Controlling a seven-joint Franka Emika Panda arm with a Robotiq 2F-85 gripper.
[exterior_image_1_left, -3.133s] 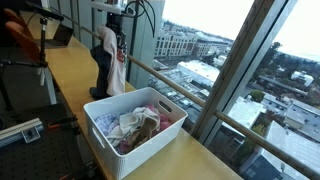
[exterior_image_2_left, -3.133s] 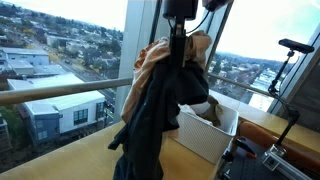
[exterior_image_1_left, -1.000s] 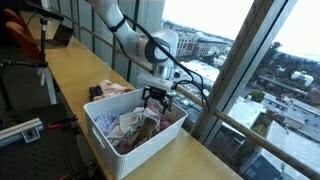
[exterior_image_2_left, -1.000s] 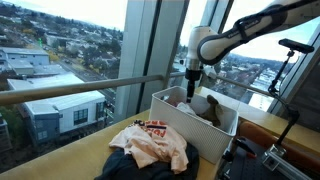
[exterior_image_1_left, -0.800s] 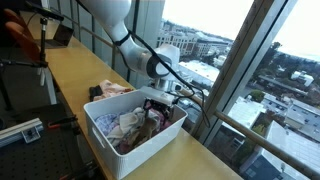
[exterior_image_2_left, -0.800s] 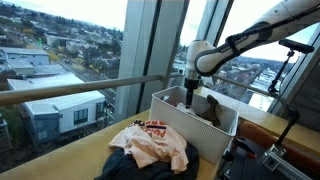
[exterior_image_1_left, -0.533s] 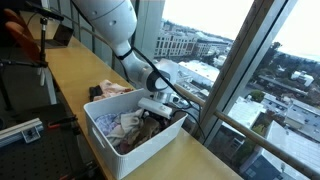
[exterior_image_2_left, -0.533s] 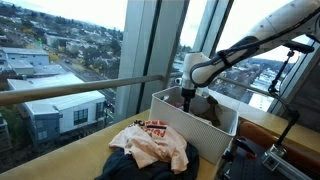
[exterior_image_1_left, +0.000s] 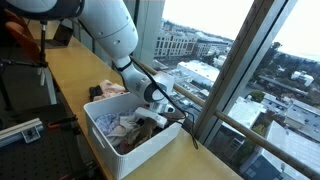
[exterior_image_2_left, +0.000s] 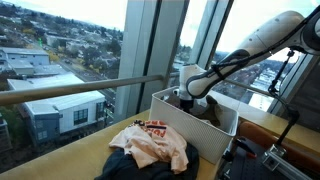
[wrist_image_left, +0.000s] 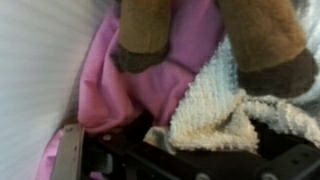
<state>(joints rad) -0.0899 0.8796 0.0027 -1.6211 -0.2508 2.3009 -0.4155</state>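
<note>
Tool (exterior_image_1_left: 151, 117) sits inside white basket (exterior_image_1_left: 108, 153) on windowside wooden counter (exterior_image_1_left: 72, 76).

A pink cloth (wrist_image_left: 140, 85) touches a white towel (wrist_image_left: 215, 105) and a brown plush toy (wrist_image_left: 150, 22).

free: above basket (exterior_image_1_left: 104, 150) | blocked: clothes (exterior_image_1_left: 124, 125) fill it (window frame (exterior_image_1_left: 230, 75) just beside)

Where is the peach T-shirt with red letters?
In an exterior view the peach T-shirt with red letters lies on a dark garment on the wooden counter, right beside the white plastic laundry basket.
</note>
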